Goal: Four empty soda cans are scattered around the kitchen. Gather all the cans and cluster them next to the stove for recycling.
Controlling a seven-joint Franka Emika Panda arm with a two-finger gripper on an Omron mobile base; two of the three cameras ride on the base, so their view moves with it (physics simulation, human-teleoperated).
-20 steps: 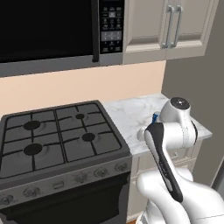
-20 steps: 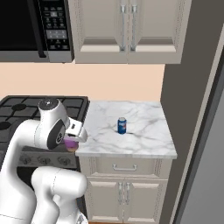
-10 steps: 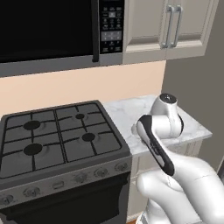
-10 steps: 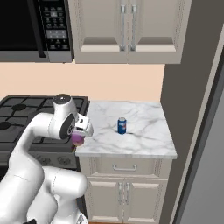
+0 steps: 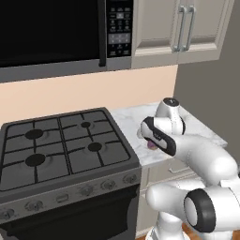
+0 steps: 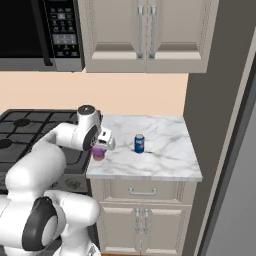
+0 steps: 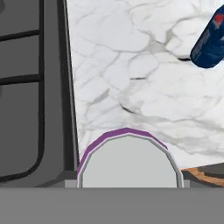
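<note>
My gripper [image 6: 99, 149] is shut on a purple-pink soda can [image 6: 98, 154], holding it upright low over the left edge of the marble counter [image 6: 160, 156], right beside the stove [image 6: 30, 125]. Whether the can touches the marble I cannot tell. In the left base view the purple can [image 5: 152, 145] peeks out under the hand, right of the stove [image 5: 61, 145]. The hand view looks down on its silvery top [image 7: 129, 162], which hides the fingertips; the stove's edge [image 7: 26, 87] runs along the left. A blue soda can [image 6: 139, 143] stands mid-counter and shows at top right of the hand view [image 7: 210, 43].
A black microwave [image 5: 51, 33] hangs above the stove, with beige wall cabinets [image 6: 145, 35] over the counter. A tall dark panel [image 6: 220, 125] bounds the counter on the right. Drawers and cupboard doors [image 6: 145, 210] sit below the counter.
The arm has reached forward with the purple can, carrying it from in front of the counter to over the counter's left edge. The blue can has stayed put.
</note>
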